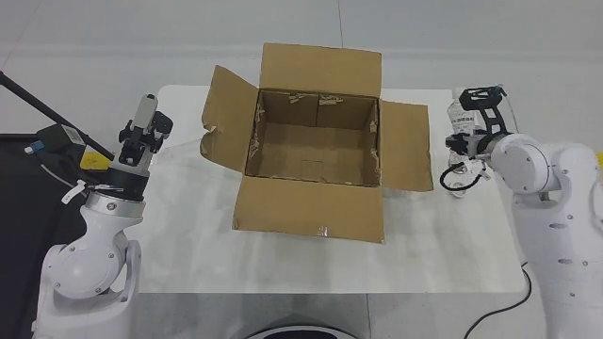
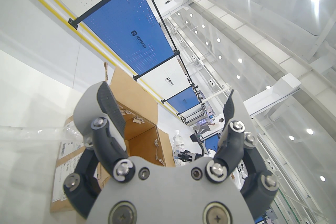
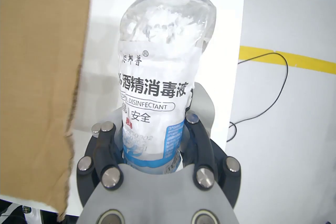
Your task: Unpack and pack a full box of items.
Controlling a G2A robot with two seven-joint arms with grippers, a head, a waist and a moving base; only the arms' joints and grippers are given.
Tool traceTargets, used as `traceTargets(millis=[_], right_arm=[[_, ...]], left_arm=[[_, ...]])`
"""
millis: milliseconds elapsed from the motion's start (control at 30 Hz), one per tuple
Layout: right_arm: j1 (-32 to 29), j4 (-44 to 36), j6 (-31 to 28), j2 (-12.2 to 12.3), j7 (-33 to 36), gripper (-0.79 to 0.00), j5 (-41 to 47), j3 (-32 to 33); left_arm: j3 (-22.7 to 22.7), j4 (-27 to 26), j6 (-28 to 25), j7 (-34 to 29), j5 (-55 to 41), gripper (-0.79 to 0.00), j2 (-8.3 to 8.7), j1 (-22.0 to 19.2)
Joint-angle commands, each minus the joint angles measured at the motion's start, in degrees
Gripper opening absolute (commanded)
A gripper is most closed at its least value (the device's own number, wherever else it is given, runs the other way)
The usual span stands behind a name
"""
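Note:
An open cardboard box (image 1: 316, 151) sits in the middle of the white table (image 1: 188, 245), all flaps folded out and its inside bare. Right of the box's right flap (image 3: 39, 78), my right gripper (image 1: 468, 132) is shut on a clear disinfectant bottle (image 3: 162, 64) with a white cap and a white-and-blue label; the bottle (image 1: 456, 113) is at the table's right edge. At the table's left edge my left gripper (image 1: 141, 132) points upward, open with nothing between its fingers (image 2: 110, 107). Its wrist view shows the box (image 2: 136, 114) and the far bottle (image 2: 178, 143).
A black cable (image 1: 457, 181) hangs in a loop from the right gripper's wrist. Left of the table lie a black mat (image 1: 28, 198), a dark rod (image 1: 47, 108) and small gear with a white tag (image 1: 89, 160). The table's front strip (image 1: 311, 268) is bare white.

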Motion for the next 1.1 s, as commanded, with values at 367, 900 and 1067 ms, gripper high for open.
traceTargets(millis=[367, 900, 1067], right_arm=[[1.18, -17.68, -3.27, -1.40, -1.54, -0.785, 16.76, -10.44], [16.43, 1.45, 14.99, -11.35, -16.91, -0.785, 16.60, -43.01], [19.44, 6.80, 18.73, -14.43, -20.16, -0.785, 18.39, -46.78]], left_arm=[[0.00, 0.00, 0.00, 0.00, 0.00, 0.000, 0.00, 0.00], [0.00, 0.00, 0.00, 0.00, 0.00, 0.000, 0.00, 0.00], [0.00, 0.00, 0.00, 0.00, 0.00, 0.000, 0.00, 0.00]])
